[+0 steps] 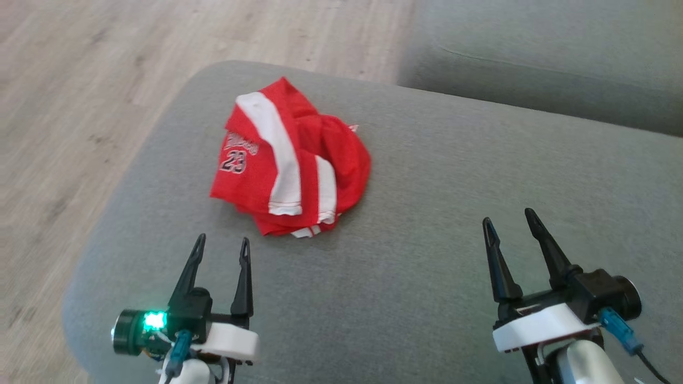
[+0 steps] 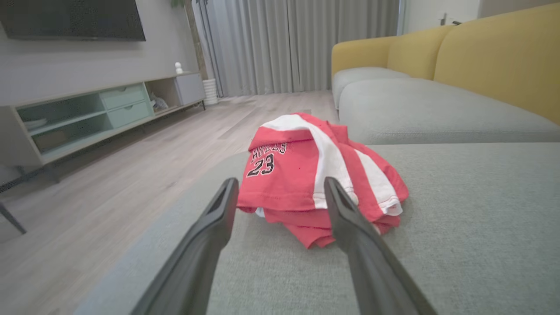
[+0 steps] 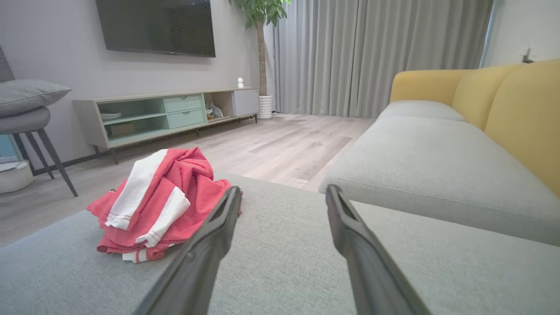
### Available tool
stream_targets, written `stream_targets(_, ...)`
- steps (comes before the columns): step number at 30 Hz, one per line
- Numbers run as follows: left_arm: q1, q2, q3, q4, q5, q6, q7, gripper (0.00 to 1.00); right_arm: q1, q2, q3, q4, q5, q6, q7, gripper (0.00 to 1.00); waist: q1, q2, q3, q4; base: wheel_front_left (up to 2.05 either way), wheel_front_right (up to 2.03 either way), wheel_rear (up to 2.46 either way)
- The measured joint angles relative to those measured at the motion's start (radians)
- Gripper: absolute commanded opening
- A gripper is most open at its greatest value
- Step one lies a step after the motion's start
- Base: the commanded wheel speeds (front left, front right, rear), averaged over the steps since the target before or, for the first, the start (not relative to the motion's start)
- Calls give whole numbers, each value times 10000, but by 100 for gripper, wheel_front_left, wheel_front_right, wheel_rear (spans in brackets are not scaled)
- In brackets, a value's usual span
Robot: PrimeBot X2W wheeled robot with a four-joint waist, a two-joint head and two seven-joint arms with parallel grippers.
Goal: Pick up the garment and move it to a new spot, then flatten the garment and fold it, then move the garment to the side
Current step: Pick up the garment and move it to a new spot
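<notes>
On the grey sofa cushion point(image 1: 427, 277), near its far left corner, lies a crumpled red garment point(image 1: 291, 160) with white stripes. It is printed "23" under blurred lettering, and the heap runs far-to-near. Left gripper point(image 1: 223, 240) and right gripper point(image 1: 508, 216) both gape wide, holding nothing.

One red garment point(image 1: 291, 160) lies ahead of the jaws, on one grey cushion point(image 1: 427, 250). There are two grippers, the left gripper point(image 1: 223, 238) and the right gripper point(image 1: 507, 215), with two fingers point(image 2: 350, 218) each. Beyond are one television point(image 3: 155, 26) and one potted plant point(image 3: 258, 11).
</notes>
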Motion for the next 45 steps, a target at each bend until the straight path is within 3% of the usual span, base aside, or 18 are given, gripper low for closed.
stream_targets(9,69,-71,56,2,69,-211,0,100,173,-2,98,-8,10,0,0,100,0,0,-115,745,0,0,0)
stream_targets(17,179,-84,247,-15,167,-378,0,100,183,0,255,-35,13,0,0,100,0,0,214,778,0,0,0)
stream_targets(21,-317,-50,178,240,261,-777,0,100,65,-2,211,-92,-109,0,0,100,1,0,658,586,0,0,0)
stream_targets(24,-1596,13,-61,832,268,-1337,52,100,-215,-6,25,-142,-274,0,0,100,1,0,1074,398,0,0,0)
stream_targets(29,-3865,125,-42,1910,188,-2098,1110,100,-706,-17,-107,-219,-428,0,0,100,3,0,1805,-16,0,0,0)
stream_targets(35,-5219,395,58,3166,-222,-2428,2065,100,-1063,-27,-272,-249,-458,0,0,100,3,0,2561,-599,0,0,0)
stream_targets(41,-5837,621,278,4211,-527,-2562,2276,100,-1379,-31,-265,-305,-512,0,0,100,3,-1,2996,-1199,0,0,0)
stream_targets(42,-5914,644,282,4360,-639,-2594,2347,31,-1383,-31,-263,-305,-510,0,0,100,2,-1,3035,-1279,0,0,0)
stream_targets(43,-5973,654,272,4506,-704,-2614,2347,0,-1383,-31,-245,-303,-497,0,0,100,3,-1,3061,-1354,0,0,0)
stream_targets(45,-5987,656,293,4581,-830,-2677,2157,0,-1382,-31,-242,-290,-489,0,0,100,3,-1,3065,-1471,0,0,0)
